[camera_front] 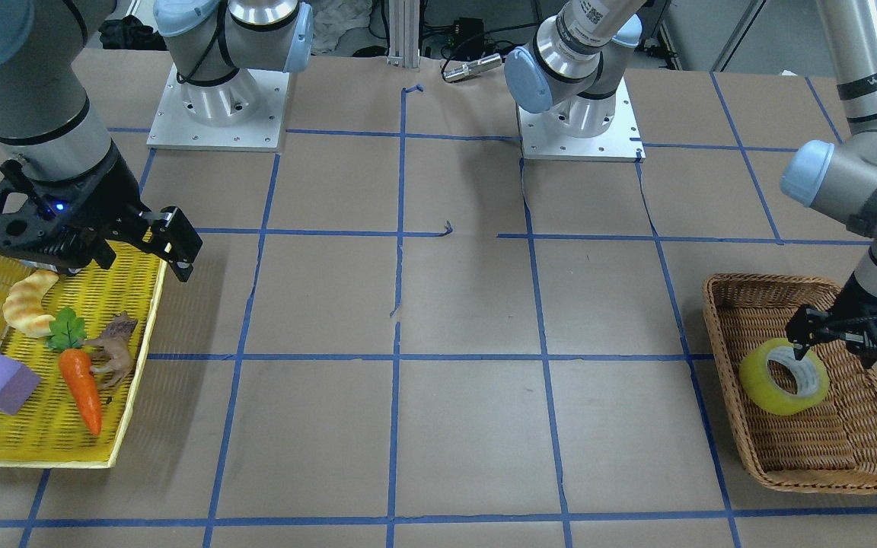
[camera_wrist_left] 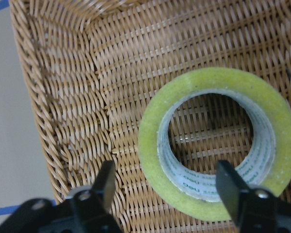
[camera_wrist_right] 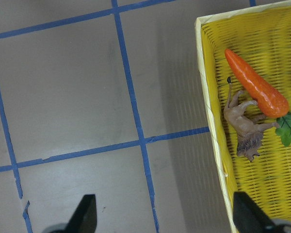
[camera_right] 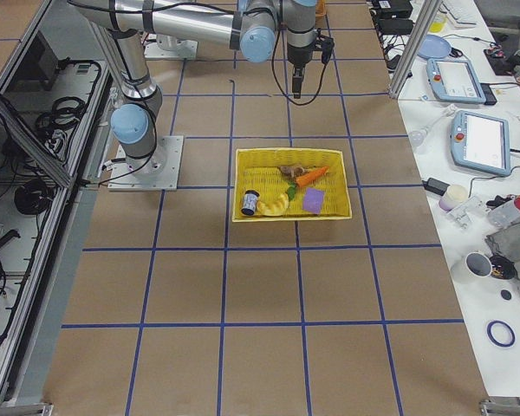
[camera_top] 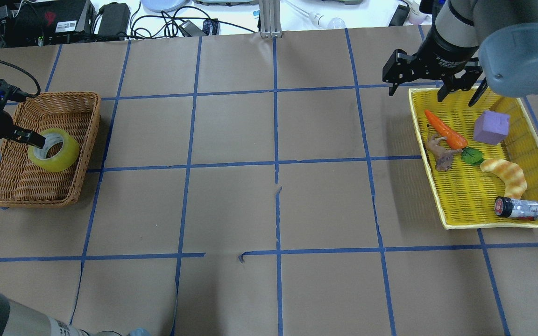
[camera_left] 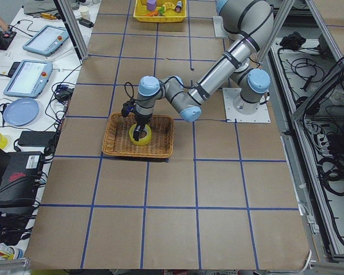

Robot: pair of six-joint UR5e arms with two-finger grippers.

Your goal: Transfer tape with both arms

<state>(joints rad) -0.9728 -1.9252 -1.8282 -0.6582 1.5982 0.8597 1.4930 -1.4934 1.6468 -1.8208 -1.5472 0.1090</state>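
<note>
Left wrist-mounted view, left jaws wide above tape (camera_wrist_left: 153,145), wicker basket (camera_wrist_left: 63,97) beneath

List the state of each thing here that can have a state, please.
tape: lying flat in the wicker basket, not clamped.
left gripper: open, both fingers above the tape.
right gripper: open, empty, over the yellow tray's edge.
can: lying on its side in the yellow tray.
</note>
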